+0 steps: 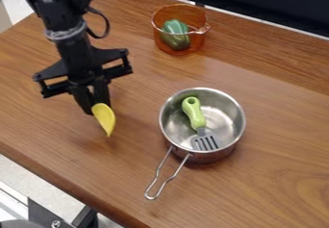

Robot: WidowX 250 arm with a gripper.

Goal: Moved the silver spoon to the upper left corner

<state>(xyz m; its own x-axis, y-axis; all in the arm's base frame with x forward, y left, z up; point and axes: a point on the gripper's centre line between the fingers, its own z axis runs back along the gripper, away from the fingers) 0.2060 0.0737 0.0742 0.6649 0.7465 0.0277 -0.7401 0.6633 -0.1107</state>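
Camera view: over the wooden table (276, 183), I see the gripper (96, 106), which holds a yellow spoon-like piece (105, 119) by its upper end. Its long axis runs downward and slightly right, so carrying to the upper left, I judge, goes opposite to its free tip.
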